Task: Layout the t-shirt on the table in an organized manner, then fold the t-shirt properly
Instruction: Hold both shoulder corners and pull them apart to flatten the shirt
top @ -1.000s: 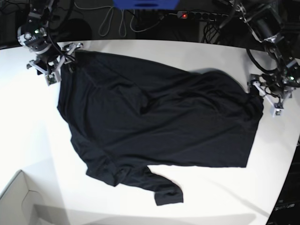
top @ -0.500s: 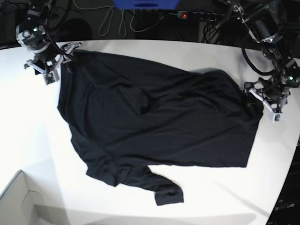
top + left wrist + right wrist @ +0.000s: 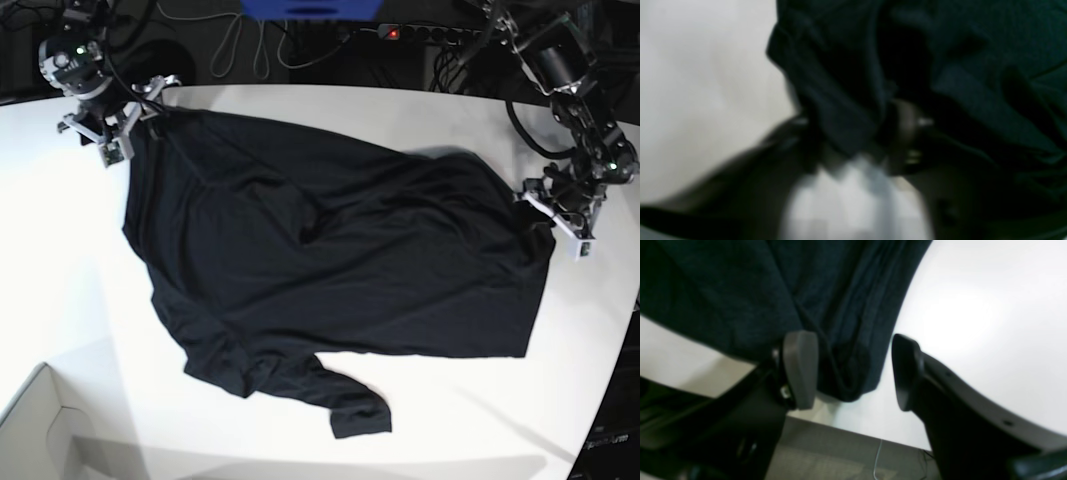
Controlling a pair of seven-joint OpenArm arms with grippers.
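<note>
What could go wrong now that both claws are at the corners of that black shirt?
The right gripper stands open around a fold of the t-shirt, so it may close on too little cloth and slip off. The left gripper has bunched fabric between its fingers; pulling could drag several layers. One sleeve lies crumpled near the table front, and could stay folded under.
</note>
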